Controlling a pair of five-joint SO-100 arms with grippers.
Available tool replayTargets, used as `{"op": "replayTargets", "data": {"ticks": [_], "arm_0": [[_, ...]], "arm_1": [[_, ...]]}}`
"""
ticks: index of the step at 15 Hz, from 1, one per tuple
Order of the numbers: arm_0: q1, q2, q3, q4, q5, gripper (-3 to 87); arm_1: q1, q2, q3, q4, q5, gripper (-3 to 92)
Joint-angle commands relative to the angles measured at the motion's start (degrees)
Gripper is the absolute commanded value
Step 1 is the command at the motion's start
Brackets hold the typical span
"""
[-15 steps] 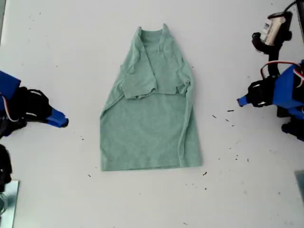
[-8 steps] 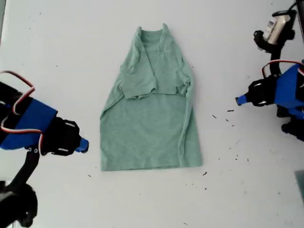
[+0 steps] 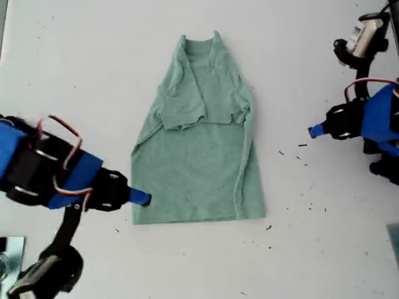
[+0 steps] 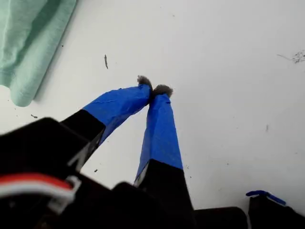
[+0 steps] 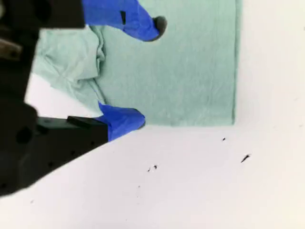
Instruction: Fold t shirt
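Writing: none was readable.
T shirt: pale sage-green soft knit, sleeves folded in, flat on white bench.
First tool: blue-taped tips pressed together, empty.
Second tool: jaws spread wide, empty, over the shirt's edge.

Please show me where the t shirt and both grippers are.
t shirt [image 3: 193,168]: exterior view, lower front panel.
my first gripper [image 4: 153,89]: first wrist view, between touching fingertips.
my second gripper [image 5: 147,72]: second wrist view, gap between spread fingertips.

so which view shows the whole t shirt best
The exterior view: the whole t shirt shows there, lying flat with both sleeves folded in. The second wrist view shows only part of it, including the hem; the first wrist view catches just a rounded bit of its edge.
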Motion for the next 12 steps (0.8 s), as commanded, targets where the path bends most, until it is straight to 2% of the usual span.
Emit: {"op": "replayTargets", "data": {"ticks": [1, 5, 6, 7, 8, 10, 12], "arm_0": [[-0.9, -4.8, 3.9, -5.1, -1.4, 26.0], [-1.2, -10.7, 15.5, -22.2, -3.0, 24.7], [-1.3, -13.3, 17.3, -27.2, -3.0, 22.0], [-1.5, -16.2, 19.9, -33.3, -3.1, 11.6], [-0.8, -17.3, 20.7, -35.9, -3.8, 1.8], [0.4, -11.3, 20.7, -33.7, -7.6, -0.2], [1.2, -2.5, 19.6, -23.6, -11.8, -0.2]], "arm_1": [[-1.6, 0.5, -0.1, 0.5, 1.0, 2.2], [-3.9, 1.5, 0.0, 0.8, 1.7, 2.2], [-4.0, 1.6, 0.1, 0.8, 1.7, 2.2], [-4.0, 1.9, 0.1, 0.8, 1.4, 2.2], [-4.2, 2.4, 0.0, 1.0, 1.3, 2.2], [-4.7, 3.0, -0.1, 1.2, 1.4, 2.2], [-4.7, 3.7, 0.0, 1.3, 1.3, 2.2]]}}
